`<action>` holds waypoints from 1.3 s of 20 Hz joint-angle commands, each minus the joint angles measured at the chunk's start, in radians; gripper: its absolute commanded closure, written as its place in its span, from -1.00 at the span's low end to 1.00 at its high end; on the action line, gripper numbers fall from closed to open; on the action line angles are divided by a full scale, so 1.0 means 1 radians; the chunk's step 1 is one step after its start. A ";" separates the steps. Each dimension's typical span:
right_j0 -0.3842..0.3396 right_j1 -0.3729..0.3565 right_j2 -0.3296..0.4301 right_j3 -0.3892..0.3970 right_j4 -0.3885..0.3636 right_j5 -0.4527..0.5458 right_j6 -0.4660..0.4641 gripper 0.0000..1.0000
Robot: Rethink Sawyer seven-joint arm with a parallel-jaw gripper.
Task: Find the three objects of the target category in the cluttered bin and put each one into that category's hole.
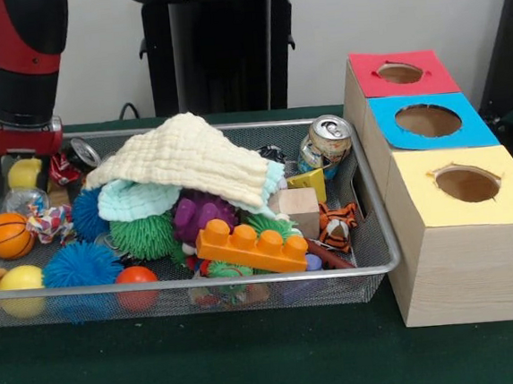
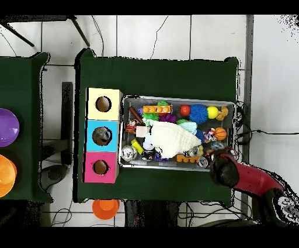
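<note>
A green-covered table [image 1: 254, 372] carries a wire mesh bin [image 1: 368, 236] heaped with toys and, just beside it, three wooden boxes with round holes, topped red [image 1: 401, 72], blue [image 1: 430, 121] and yellow [image 1: 465, 183]. The red and black arm [image 1: 20, 60] reaches down over one far corner of the bin, its gripper hidden among the clutter, so the spread of its fingers cannot be told. A cream cloth [image 1: 186, 158] drapes the middle of the pile, with an orange building brick [image 1: 250, 246] at the front, a drink can [image 1: 326, 143] leaning in the corner nearest the boxes, and a small toy basketball [image 1: 9, 235] at the opposite end.
</note>
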 commanded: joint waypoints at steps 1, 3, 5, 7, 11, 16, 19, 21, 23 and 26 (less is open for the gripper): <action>-0.049 0.027 0.117 0.055 -0.074 -0.070 0.114 -1.00; -0.068 0.025 0.148 0.063 -0.086 -0.071 0.107 -1.00; -0.090 0.020 0.190 0.072 -0.104 -0.078 0.099 -1.00; -0.103 0.016 0.217 0.077 -0.120 -0.092 0.098 -1.00; -0.135 0.005 0.276 0.087 -0.169 -0.119 0.087 -1.00; -0.091 -0.027 0.259 0.074 -0.251 -0.166 0.076 -1.00; -0.057 -0.026 0.231 0.050 -0.293 -0.199 0.078 -1.00; -0.047 -0.035 0.229 0.046 -0.310 -0.217 0.089 -1.00; -0.025 -0.041 0.209 0.036 -0.319 -0.263 0.104 -1.00; -0.011 -0.052 0.197 0.032 -0.329 -0.296 0.117 -1.00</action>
